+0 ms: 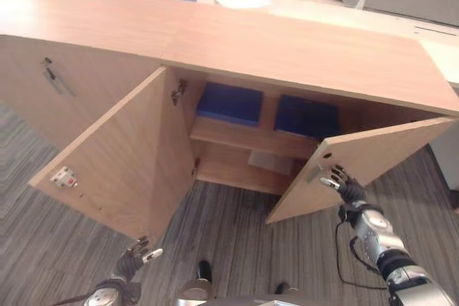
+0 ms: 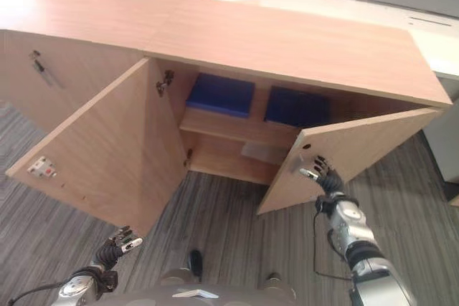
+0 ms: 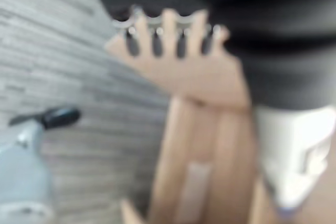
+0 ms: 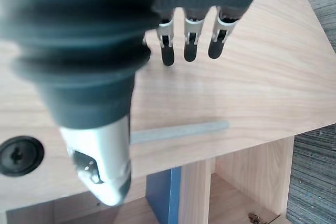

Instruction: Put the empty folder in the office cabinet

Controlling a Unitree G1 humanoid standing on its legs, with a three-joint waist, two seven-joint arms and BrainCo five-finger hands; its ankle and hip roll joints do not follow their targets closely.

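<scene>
Though grasping nothing, laid right hand straight-fingered against right door by its handle, likely for swinging it shut. Hung left hand relaxed, empty, beside left door. Found blue folders on cabinet's upper shelf.

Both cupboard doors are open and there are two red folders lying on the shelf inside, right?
Nearly. Both doors are open and two folders lie on the shelf, but they are blue, not red. The left eye view shows them side by side inside the cabinet.
</scene>
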